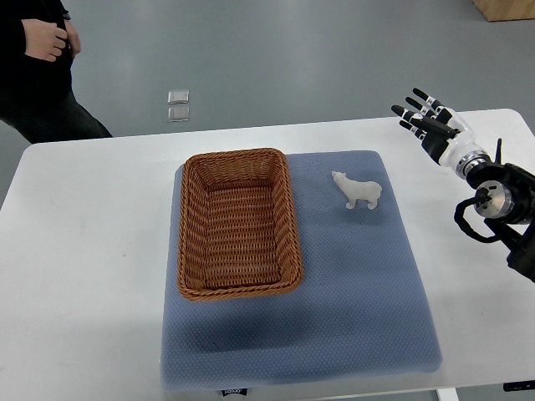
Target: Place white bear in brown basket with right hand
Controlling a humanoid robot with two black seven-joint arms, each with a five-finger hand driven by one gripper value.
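Observation:
A small white bear (358, 191) stands upright on the blue mat (351, 276), just right of the brown wicker basket (287, 219). The basket is rectangular and holds nothing. My right hand (425, 118) is raised above the table's far right side, up and to the right of the bear, apart from it. Its fingers are spread and hold nothing. My left arm does not show.
The white table (92, 242) carries the mat and basket. A person in dark clothes (38, 67) stands beyond the table's far left corner. Two small square plates (178, 106) lie on the grey floor behind the table.

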